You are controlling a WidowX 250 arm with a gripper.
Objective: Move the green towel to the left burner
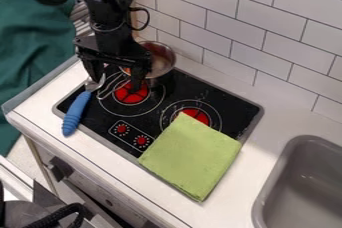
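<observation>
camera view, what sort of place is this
It looks like a toy kitchen set up for a robot: there's a black stovetop with red burners, a grey sink set into the white counter, and a white tiled wall behind.

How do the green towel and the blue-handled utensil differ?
The green towel is broad and flat; the blue-handled utensil is long and narrow. The towel is plain green, while the utensil joins blue to metal. Both lie partly on the black stovetop, partly on the white counter.
</observation>
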